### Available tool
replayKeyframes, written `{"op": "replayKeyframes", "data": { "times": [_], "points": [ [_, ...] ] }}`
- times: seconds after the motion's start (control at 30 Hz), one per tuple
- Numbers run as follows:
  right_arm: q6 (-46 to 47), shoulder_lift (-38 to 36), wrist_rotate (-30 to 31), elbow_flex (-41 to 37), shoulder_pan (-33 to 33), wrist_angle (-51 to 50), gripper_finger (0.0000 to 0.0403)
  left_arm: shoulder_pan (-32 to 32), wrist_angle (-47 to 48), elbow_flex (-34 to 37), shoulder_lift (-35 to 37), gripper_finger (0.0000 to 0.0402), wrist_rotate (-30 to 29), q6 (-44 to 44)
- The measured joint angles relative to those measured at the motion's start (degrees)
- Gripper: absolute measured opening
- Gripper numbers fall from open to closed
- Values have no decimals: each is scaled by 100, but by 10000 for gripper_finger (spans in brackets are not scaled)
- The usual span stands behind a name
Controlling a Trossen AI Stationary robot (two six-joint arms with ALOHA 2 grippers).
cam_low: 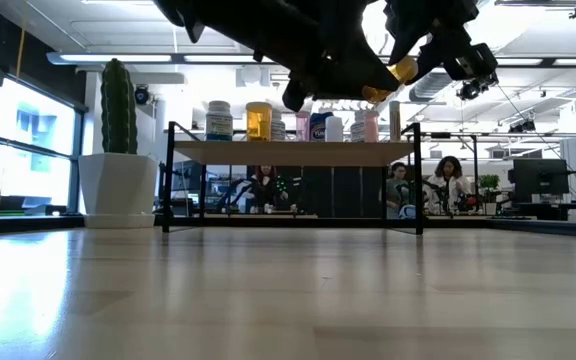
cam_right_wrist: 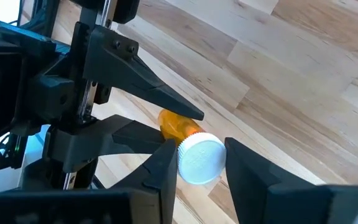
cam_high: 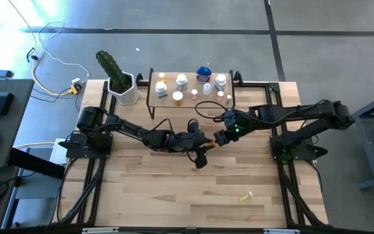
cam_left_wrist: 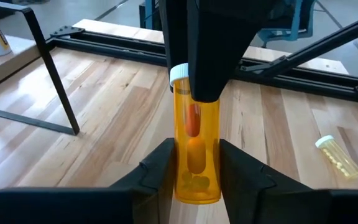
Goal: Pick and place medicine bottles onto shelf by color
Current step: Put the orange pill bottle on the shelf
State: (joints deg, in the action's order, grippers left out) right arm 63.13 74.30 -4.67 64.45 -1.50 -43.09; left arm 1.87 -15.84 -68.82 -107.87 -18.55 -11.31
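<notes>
An orange medicine bottle [cam_left_wrist: 196, 149] with a white cap hangs in the air over the table's middle [cam_high: 207, 144], between both grippers. My left gripper [cam_left_wrist: 196, 186] is shut on its body. My right gripper [cam_right_wrist: 201, 163] reaches in from the right and is closed on the cap. The shelf [cam_high: 167, 104] stands at the far edge on black legs [cam_low: 293, 152]. Several bottles [cam_high: 182, 81] stand on its top, among them a rounder blue one [cam_high: 203, 71]. A yellowish bottle [cam_high: 245, 196] lies on its side near the front edge [cam_left_wrist: 339, 158]. My left gripper pinches the orange bottle's body near its bottom end [cam_left_wrist: 197, 180] between its two fingers. The bottle points away along the fingers, cap end outward, clear of the table. My right gripper has the white cap [cam_right_wrist: 201, 158] between its two fingers, coming slanting down from the table's right. The bottle's orange body [cam_right_wrist: 178, 126] runs from the cap into the left gripper.
A white pot [cam_low: 118, 185] with a cactus [cam_high: 123, 88] stands left of the shelf. Black frame rails run along the table's sides [cam_high: 284, 175]. Bare wood lies between the arms and the front edge. People sit in the room behind the table [cam_low: 448, 185].
</notes>
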Motion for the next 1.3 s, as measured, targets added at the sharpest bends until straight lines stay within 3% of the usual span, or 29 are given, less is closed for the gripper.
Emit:
{"op": "replayKeyframes", "data": {
  "times": [0.27, 0.6, 1.3],
  "points": [
    [-150, 0, 0, 2, -2, 12, 103, -7, 287, -2, 10, 150, 686, 96],
    [-477, 0, 140, 9, 95, -67, 103, -174, 1101, 0, 169, 222, 1202, -568],
    [-1555, 0, 31, 9, 530, 349, 103, -918, 3567, 0, 1428, 225, 1871, -395]
  ]
}}
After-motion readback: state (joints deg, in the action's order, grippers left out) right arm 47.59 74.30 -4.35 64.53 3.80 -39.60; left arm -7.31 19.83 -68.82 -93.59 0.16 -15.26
